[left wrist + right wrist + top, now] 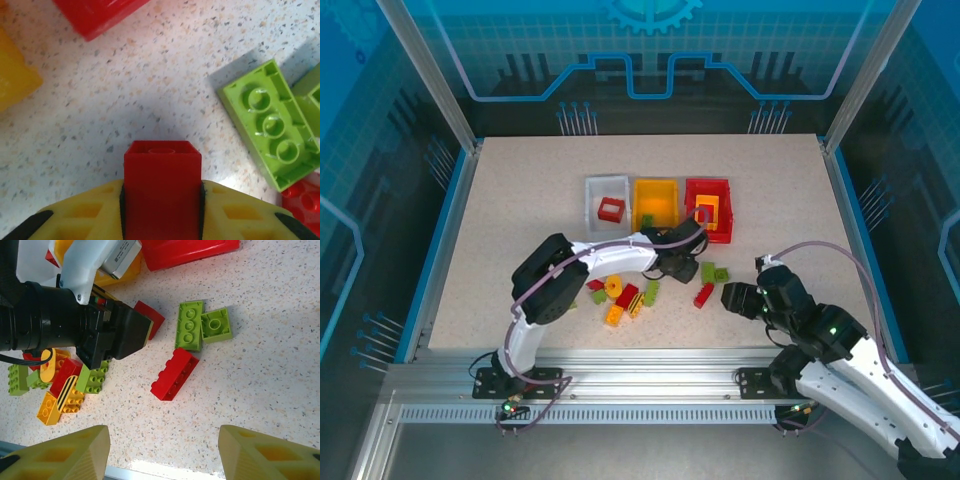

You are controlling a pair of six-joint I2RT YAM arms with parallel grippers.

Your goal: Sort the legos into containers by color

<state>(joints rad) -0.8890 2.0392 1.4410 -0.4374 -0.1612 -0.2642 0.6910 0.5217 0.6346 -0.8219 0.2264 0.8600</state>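
Between the jaws of my left gripper [162, 215] sits a small red hard-plastic lego brick [162, 167], pinched across its flat sides. I judge it light, rigid and slick. My right gripper [162, 452] hangs partly open.

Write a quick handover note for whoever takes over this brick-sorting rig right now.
Left gripper: jaws shut on a red brick, low over the table in front of the red bin.
Right gripper: open, empty, beside the loose bricks.
Done: white bin holds a red frame; yellow bin apparently a green piece; red bin an orange frame. The colours look mismatched.
To do: most bricks lie loose: the pile, green pair, long red brick.
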